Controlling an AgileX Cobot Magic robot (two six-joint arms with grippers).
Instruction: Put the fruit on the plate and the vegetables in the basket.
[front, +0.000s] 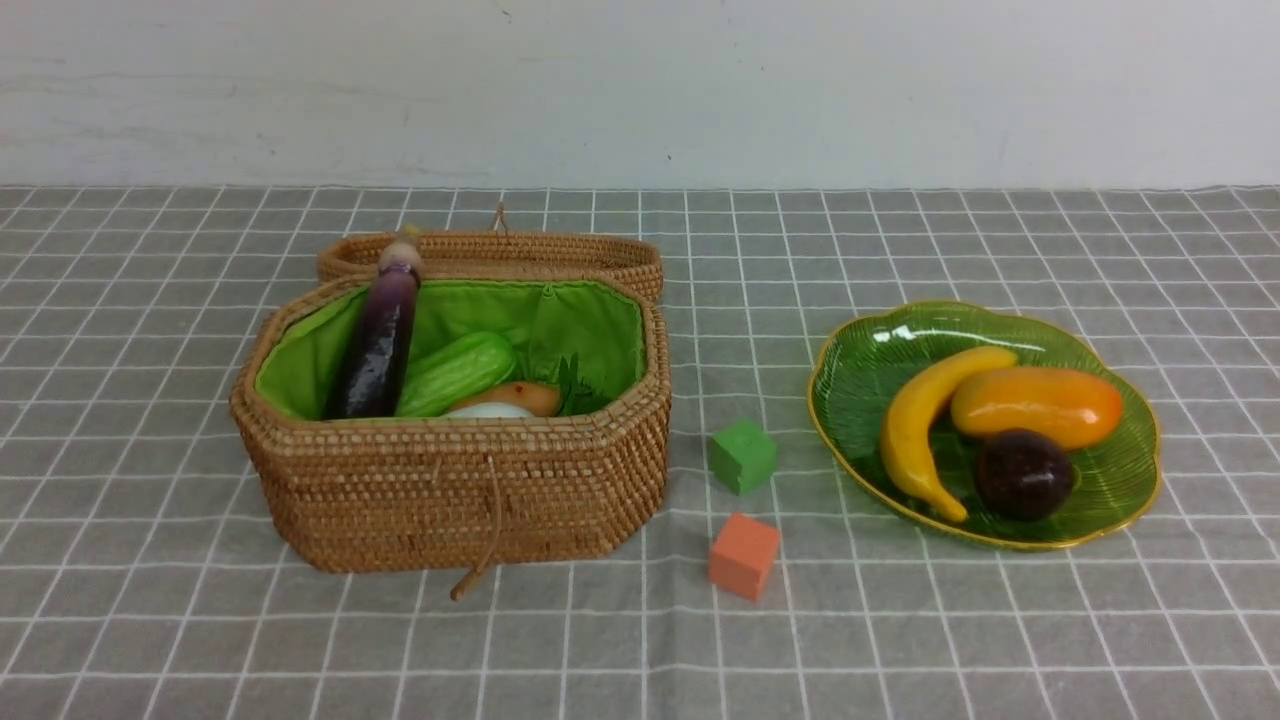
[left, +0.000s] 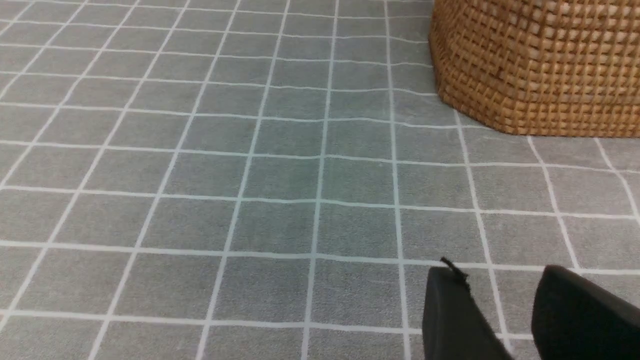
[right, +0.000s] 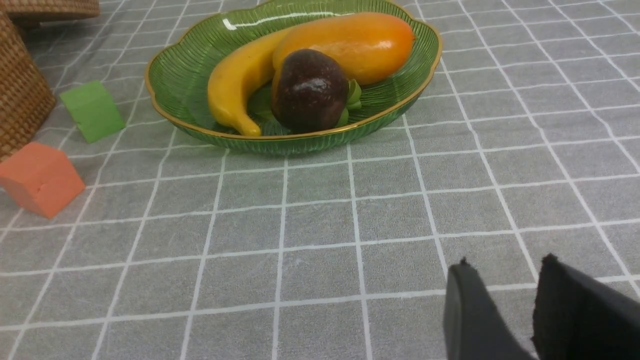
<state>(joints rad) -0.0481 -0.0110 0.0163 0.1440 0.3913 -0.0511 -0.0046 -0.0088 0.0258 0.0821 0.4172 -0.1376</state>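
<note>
The tan woven basket (front: 450, 490) stands open at the left. In it an eggplant (front: 380, 350) leans upright beside a pale green gourd (front: 455, 375), a brown potato (front: 525, 397) and a white vegetable (front: 490, 410). On the green glass plate (front: 870, 370) at the right lie a banana (front: 925, 420), a mango (front: 1035, 405) and a mangosteen (front: 1025, 473). Neither arm shows in the front view. My left gripper (left: 500, 272) hangs open over bare cloth, short of the basket (left: 535, 65). My right gripper (right: 506, 264) is open and empty, well short of the plate (right: 185, 80).
A green cube (front: 743, 456) and an orange cube (front: 744, 556) sit on the grey checked cloth between basket and plate. The basket's woven lid (front: 500, 255) lies folded back behind it. A pale wall closes the far side of the table.
</note>
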